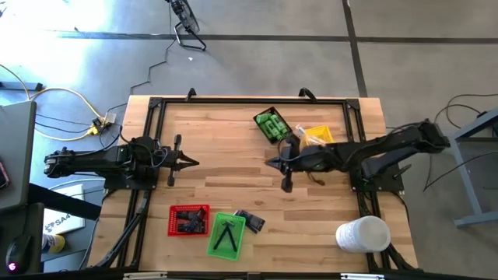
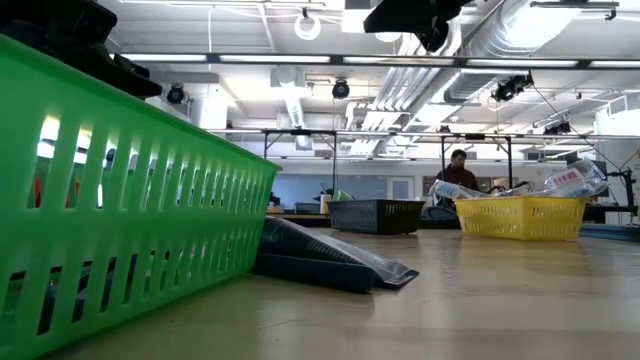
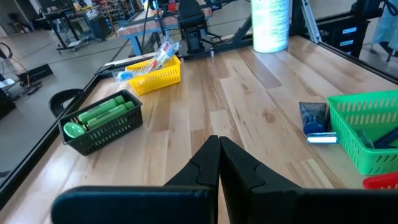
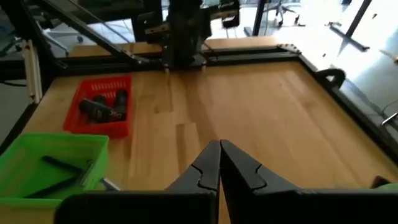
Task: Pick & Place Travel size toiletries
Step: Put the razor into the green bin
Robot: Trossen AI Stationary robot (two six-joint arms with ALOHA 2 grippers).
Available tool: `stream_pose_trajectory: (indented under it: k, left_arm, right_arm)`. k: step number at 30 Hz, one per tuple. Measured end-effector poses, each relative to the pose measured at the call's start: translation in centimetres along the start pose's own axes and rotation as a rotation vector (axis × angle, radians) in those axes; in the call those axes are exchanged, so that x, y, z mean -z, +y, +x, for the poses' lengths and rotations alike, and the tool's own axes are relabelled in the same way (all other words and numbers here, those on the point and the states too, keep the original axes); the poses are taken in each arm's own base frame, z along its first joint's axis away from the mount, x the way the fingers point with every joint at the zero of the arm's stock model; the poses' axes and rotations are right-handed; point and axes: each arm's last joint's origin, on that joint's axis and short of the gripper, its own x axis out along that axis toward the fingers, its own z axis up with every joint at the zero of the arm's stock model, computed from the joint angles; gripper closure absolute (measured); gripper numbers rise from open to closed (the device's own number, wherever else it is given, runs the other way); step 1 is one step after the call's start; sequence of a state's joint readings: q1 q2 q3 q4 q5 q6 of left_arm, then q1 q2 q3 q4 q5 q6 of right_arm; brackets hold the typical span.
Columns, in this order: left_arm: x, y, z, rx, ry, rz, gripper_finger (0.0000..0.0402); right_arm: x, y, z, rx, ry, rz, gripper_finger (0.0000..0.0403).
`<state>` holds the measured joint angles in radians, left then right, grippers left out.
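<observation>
Left hand (image 1: 194, 162), fingers pressed together, empty, hovering over the left part of the wooden worktop (image 1: 233, 144). Right hand (image 1: 270, 162), fingers likewise pressed together, empty, poised near mid-worktop, facing the left hand and well apart from it.

Just beyond the right hand, near the far edge: black tray (image 1: 272, 124) filled with bright green bottles (image 3: 102, 113); beside it, yellow tray (image 1: 317, 136) holding clear-wrapped sticks (image 3: 160, 55).

Near the front edge: red tray (image 1: 189, 219) containing dark pieces (image 4: 102, 107); close beside it, green tray (image 1: 226, 234) with thin dark pieces (image 1: 226, 236) inside; just beside the green tray, dark flat packets (image 1: 250, 220) lying directly on the worktop.

At the front right corner: white cylinder (image 1: 362, 234).

In the low view, behind the worktop: a person (image 2: 455, 170) in the room.
</observation>
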<state>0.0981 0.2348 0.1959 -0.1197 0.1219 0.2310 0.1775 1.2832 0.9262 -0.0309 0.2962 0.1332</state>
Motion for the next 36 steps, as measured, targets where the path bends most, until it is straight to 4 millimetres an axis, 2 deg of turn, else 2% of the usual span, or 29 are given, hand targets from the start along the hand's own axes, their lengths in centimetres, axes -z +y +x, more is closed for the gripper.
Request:
stream_pose_trajectory:
  k: [9, 22, 28, 36]
  left_arm:
    - [0.0, 0.0, 0.0, 0.001, 0.003, -0.002, 0.0398]
    - [0.0, 0.0, 0.0, -0.001, 0.004, -0.002, 0.0398]
    - [0.1, 0.0, 0.0, -0.002, 0.006, -0.002, 0.0398]
    - [0.1, 0.0, 0.0, -0.002, 0.007, -0.002, 0.0398]
  right_arm:
    - [0.3, 3.3, 3.0, -0.045, 0.164, 0.061, 0.0401]
    - [5.9, 7.6, 7.6, -0.230, 0.407, 0.212, 0.0401]
    - [8.4, 9.6, 9.7, -0.255, 0.412, 0.279, 0.0401]
    - [10.5, 11.9, 10.9, -0.294, 0.394, 0.359, 0.0401]
